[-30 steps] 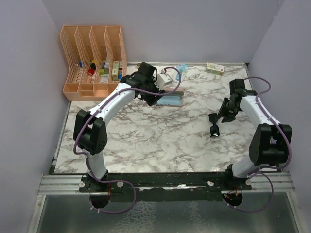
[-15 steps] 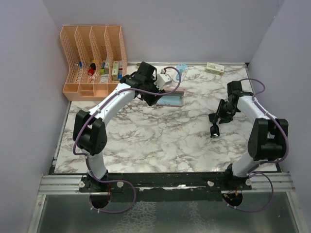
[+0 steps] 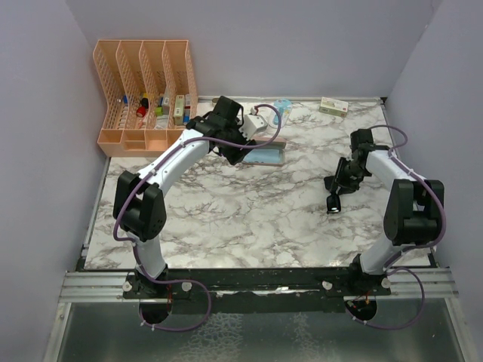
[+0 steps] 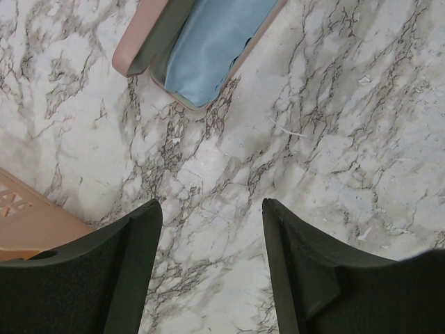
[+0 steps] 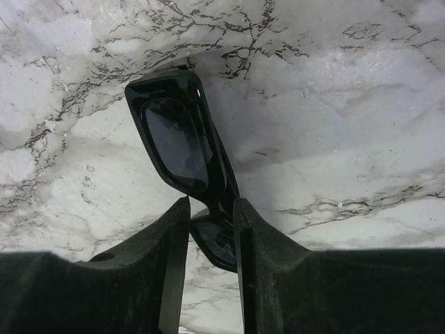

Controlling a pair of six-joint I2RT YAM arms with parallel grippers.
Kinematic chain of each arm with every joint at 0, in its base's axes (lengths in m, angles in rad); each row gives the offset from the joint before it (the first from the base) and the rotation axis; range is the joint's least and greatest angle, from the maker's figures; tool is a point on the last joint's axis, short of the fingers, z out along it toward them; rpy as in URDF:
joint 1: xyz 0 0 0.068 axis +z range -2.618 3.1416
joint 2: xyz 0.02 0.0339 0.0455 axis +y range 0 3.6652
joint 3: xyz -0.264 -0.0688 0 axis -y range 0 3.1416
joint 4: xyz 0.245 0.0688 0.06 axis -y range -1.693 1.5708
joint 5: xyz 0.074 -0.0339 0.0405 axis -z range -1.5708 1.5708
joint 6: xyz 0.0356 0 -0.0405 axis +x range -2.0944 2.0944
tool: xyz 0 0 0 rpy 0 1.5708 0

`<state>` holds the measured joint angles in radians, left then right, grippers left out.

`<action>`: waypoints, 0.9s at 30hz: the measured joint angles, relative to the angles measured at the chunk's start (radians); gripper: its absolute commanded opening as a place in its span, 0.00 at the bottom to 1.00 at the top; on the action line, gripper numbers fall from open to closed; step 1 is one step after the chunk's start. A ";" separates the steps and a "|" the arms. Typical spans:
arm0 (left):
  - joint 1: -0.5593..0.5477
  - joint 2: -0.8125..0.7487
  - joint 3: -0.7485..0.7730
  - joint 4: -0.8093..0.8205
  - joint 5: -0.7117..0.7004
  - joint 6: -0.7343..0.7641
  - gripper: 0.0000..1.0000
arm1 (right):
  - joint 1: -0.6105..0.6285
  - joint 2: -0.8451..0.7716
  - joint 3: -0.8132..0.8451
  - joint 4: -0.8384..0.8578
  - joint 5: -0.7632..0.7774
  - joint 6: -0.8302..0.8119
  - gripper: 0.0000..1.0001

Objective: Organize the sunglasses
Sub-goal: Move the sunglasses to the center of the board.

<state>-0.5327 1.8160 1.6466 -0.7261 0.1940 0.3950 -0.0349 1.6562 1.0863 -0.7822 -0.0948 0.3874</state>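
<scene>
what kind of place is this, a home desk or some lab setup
Most likely a robotics lab test cell: two arms bolted to a metal rail at a marble-pattern table, plain walls boxing it in, and staged props like a peach file organizer.

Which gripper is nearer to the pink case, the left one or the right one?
Left. The left gripper hangs open just beside the case; the right gripper is far off on the case's right side, part open at the sunglasses.
</scene>
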 measured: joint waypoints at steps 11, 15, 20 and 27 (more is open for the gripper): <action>0.000 0.000 0.000 -0.001 0.000 0.005 0.61 | 0.000 0.017 -0.014 0.031 -0.034 -0.001 0.27; 0.000 0.000 0.000 -0.001 0.000 0.005 0.61 | 0.000 0.021 -0.028 0.051 -0.049 -0.001 0.25; 0.000 0.000 0.000 -0.002 0.000 0.011 0.60 | 0.000 0.021 -0.047 0.077 -0.069 0.000 0.12; 0.000 0.000 0.000 -0.005 0.000 0.016 0.60 | 0.000 0.022 -0.045 0.084 -0.091 0.002 0.01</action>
<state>-0.5327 1.8160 1.6466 -0.7307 0.1940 0.4107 -0.0345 1.6783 1.0409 -0.6979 -0.1860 0.3889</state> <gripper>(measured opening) 0.602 0.034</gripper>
